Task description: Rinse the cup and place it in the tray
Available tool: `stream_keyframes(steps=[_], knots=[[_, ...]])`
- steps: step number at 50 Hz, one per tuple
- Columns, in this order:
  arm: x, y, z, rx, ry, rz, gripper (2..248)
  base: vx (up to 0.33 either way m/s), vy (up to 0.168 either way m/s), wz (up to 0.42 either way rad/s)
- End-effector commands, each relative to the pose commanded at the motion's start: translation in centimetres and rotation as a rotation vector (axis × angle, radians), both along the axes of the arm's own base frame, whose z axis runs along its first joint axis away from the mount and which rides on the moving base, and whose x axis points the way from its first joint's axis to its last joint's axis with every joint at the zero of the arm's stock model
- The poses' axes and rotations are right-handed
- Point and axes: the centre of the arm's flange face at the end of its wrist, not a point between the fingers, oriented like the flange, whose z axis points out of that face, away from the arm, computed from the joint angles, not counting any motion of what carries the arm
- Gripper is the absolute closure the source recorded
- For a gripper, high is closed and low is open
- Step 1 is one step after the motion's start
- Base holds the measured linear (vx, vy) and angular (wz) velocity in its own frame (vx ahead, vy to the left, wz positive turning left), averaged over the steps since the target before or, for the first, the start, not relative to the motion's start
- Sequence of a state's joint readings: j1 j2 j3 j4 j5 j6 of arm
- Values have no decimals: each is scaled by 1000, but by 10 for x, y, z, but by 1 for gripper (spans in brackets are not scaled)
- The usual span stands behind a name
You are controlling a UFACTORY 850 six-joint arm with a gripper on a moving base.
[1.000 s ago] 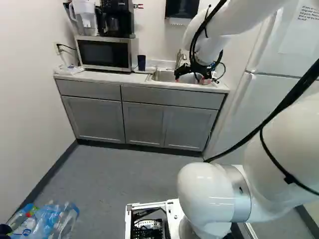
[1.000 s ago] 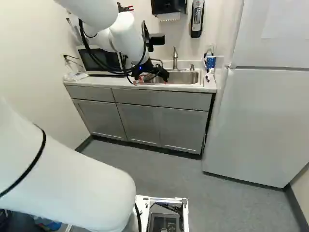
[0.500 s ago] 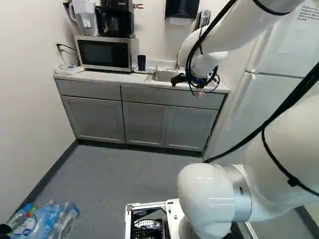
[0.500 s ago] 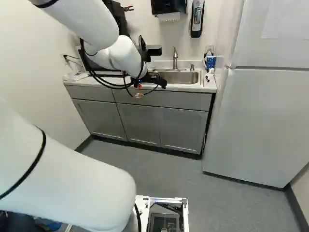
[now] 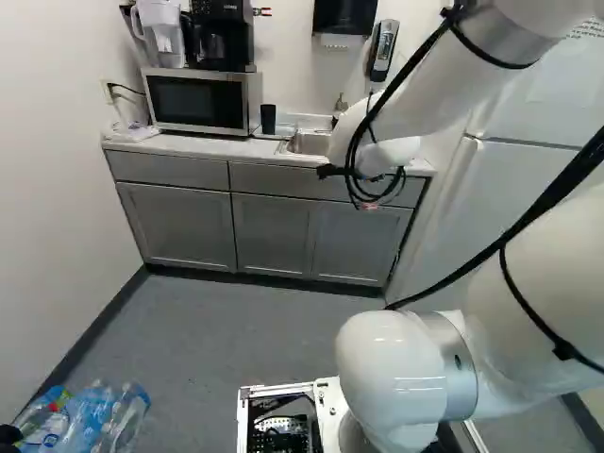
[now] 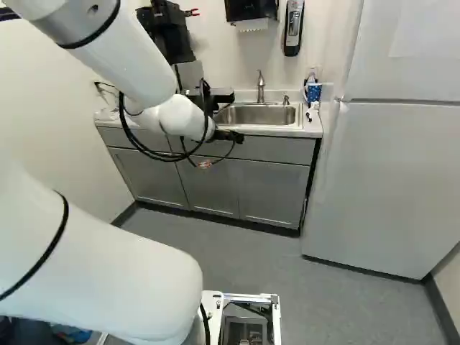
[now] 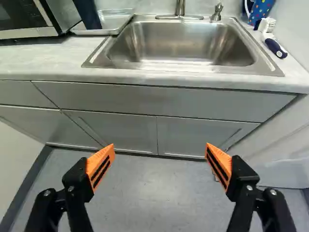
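My gripper (image 6: pixel 231 136) hangs in front of the counter's front edge, near the sink. In the wrist view the gripper (image 7: pixel 160 147) is open, its two orange pads wide apart with nothing between them. A dark cup (image 5: pixel 268 119) stands upright beside the microwave. The wrist view shows the lower part of this cup (image 7: pixel 88 14) at the clear tray (image 7: pixel 116 22), between microwave and sink and well ahead of the gripper. The sink basin (image 7: pixel 181 43) holds no cup that I can see.
Counter edge (image 7: pixel 145 77) and grey cabinets (image 6: pixel 208 180) lie close ahead. Around the sink are a faucet (image 6: pixel 261 85), a blue patterned cup (image 6: pixel 313 92) and a brush (image 7: pixel 274 46). The microwave (image 5: pixel 198 101) is at the left, a fridge (image 6: pixel 388 187) at the right.
The arm has drawn back from over the sink to in front of the counter, and the gripper has come lower. It stays empty. The base and the dark cup have not moved.
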State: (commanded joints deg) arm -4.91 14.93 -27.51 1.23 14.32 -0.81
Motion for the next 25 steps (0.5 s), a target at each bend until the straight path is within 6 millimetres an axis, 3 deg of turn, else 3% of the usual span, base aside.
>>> stream_keyframes(steps=[25], knots=[[-35,15,-52,-11,-103,37,3,0,0,0]])
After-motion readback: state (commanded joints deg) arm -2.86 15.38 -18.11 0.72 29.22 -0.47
